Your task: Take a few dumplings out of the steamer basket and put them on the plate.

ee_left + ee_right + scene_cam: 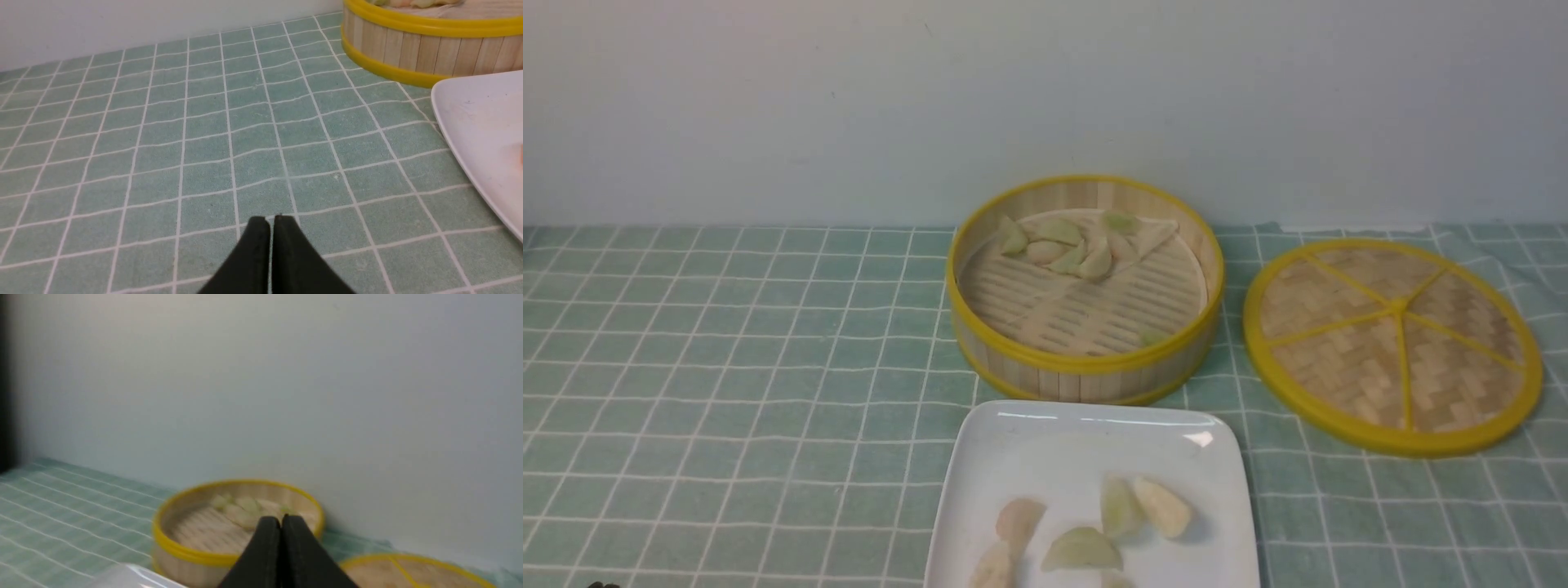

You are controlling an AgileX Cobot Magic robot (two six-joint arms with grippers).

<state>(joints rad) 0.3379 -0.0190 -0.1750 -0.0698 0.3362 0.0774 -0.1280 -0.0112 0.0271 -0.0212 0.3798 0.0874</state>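
Small pale green and cream wedge dumplings (1068, 249): clustered at twelve o'clock inside the round bamboo steamer basket (1086, 371); others on the white square plate (1045, 445), at the basket's six o'clock. Woven yellow-spoked lid (1392, 343): three o'clock. Left gripper (271, 222), right gripper (281, 522): closed, empty.

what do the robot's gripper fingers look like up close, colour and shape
Both the left gripper and the right gripper have matte black fingers, flat-sided and tapering to narrow rounded tips. No cables, markings or labels show on them, and the arms themselves are out of view.
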